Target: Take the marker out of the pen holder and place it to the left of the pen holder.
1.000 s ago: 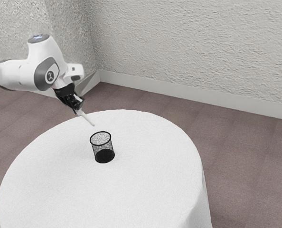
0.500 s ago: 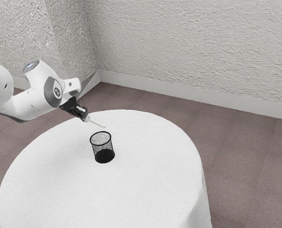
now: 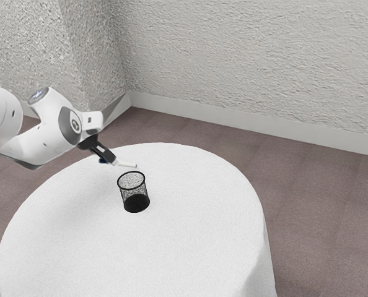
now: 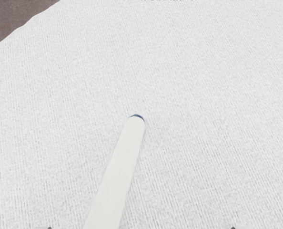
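Note:
At the table's far edge, my gripper (image 3: 114, 163) is low over the cloth in the exterior view, its fingers apart around the marker. The white marker (image 3: 127, 164) points from between them toward the exterior view's right, and its blue part shows behind the hand. It looks flat on the cloth or nearly so. In the wrist view the marker (image 4: 118, 174) runs up from the lower edge, where the tips of my open gripper (image 4: 140, 227) just show on either side. The black mesh pen holder (image 3: 133, 190) stands upright, apart from the marker, nearer the exterior camera.
A round table (image 3: 190, 229) with a white cloth carries the pen holder. Its rim passes close beneath my hand, with brown floor (image 3: 320, 204) beyond it. A textured wall (image 3: 252, 62) rises behind.
The arm has come down and toward the exterior view's right, bringing the marker from a slant in the air to nearly level at the cloth. The fingers have opened. The pen holder has stayed put.

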